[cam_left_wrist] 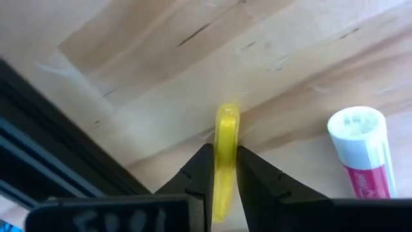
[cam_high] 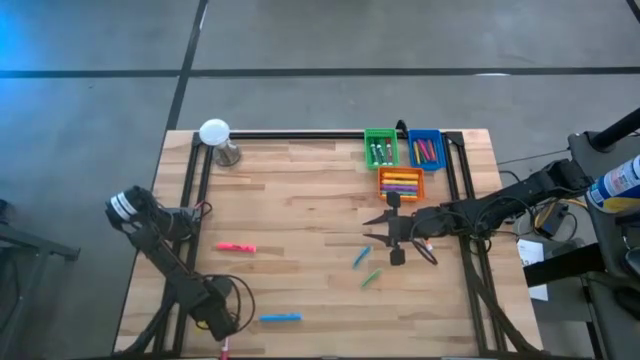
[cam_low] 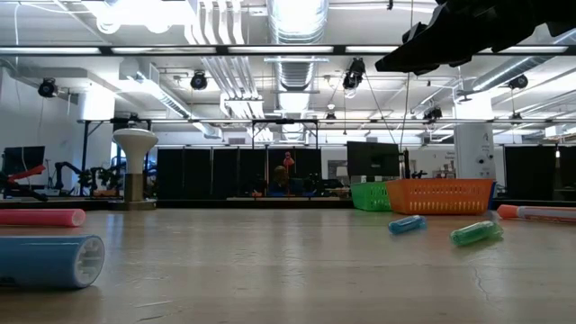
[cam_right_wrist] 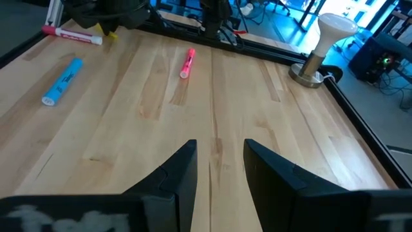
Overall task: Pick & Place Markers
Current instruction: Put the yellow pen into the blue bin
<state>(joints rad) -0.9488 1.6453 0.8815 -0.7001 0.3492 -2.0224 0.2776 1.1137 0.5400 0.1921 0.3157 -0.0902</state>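
My left gripper (cam_left_wrist: 224,154) stands at the table's near left corner (cam_high: 222,338), shut on a yellow marker (cam_left_wrist: 226,129). A white-and-pink marker (cam_left_wrist: 362,154) lies on the table beside it. My right gripper (cam_right_wrist: 219,169) hovers open over the table's right middle (cam_high: 374,229) with nothing between its fingers. Loose markers lie flat on the wood: pink (cam_high: 236,247), long blue (cam_high: 280,318), short blue (cam_high: 360,258), green (cam_high: 371,278). Green (cam_high: 381,148), blue (cam_high: 425,150) and orange (cam_high: 400,183) bins at the far right hold more markers. My left gripper pinches the yellow marker's barrel (cam_left_wrist: 226,143) between its two fingers, which come steeply from above and lie along it. The marker's far end (cam_left_wrist: 227,115) sticks out past the fingertips toward the wood; whether it touches the table, I cannot tell.
A white-topped stand (cam_high: 216,140) rises at the far left corner. Black rails (cam_high: 196,180) run along the table's left, right and far sides. Another marker (cam_high: 430,250) lies under my right arm. Bare wood spreads across the table's middle (cam_high: 300,200).
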